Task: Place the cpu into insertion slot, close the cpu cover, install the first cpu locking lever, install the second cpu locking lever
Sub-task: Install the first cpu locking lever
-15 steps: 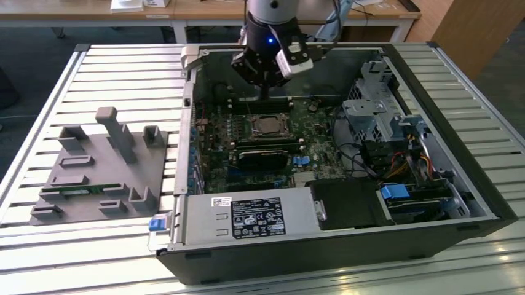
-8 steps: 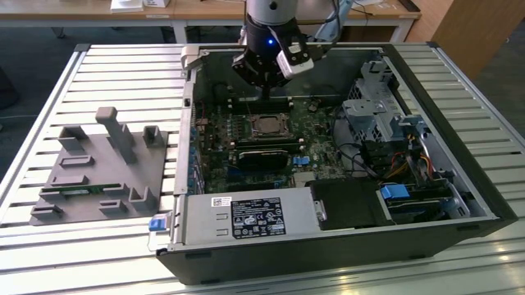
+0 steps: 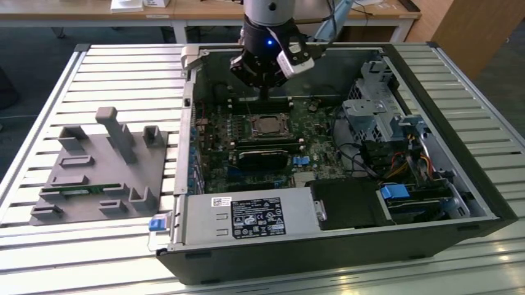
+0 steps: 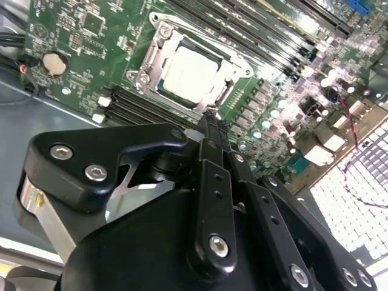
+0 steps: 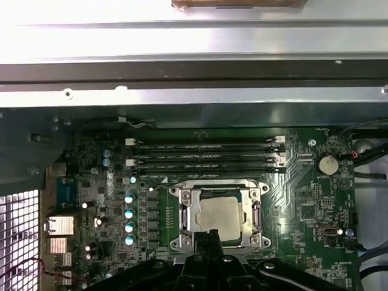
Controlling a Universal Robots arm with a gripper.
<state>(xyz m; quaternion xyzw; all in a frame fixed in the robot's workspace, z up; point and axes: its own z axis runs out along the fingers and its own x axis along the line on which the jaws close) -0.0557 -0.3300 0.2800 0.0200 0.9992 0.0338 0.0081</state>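
At the worktop's edge on the exterior view's left lies a grey moulded holder, with none of my work on it. From the middle across to the edge on the exterior view's right stands the open computer case, and I hang inside it, over the far half of the green board.

My gripper is drawn closed, the two fingers pressed tip to tip in the second wrist view, and I can see nothing between them. My tips hang over the socket area, well above the board.

The chip already lies in that socket, its pale top showing through the window of the metal cover, which is folded down flat around it. Whether either locking lever is hooked home I cannot tell; the thin wires are lost against the frame.

What worries me from here:
- My tips are still well above the cover, but on the way down a small sideways drift could make them scrape the frame or catch its corner.
- If I push on a lever off its line, it may spring back or slip past its hook.
- Pressing down with the cover not fully seated would load the chip unevenly.
- The memory slots lie just beyond the socket, and I could knock them if I overshoot.
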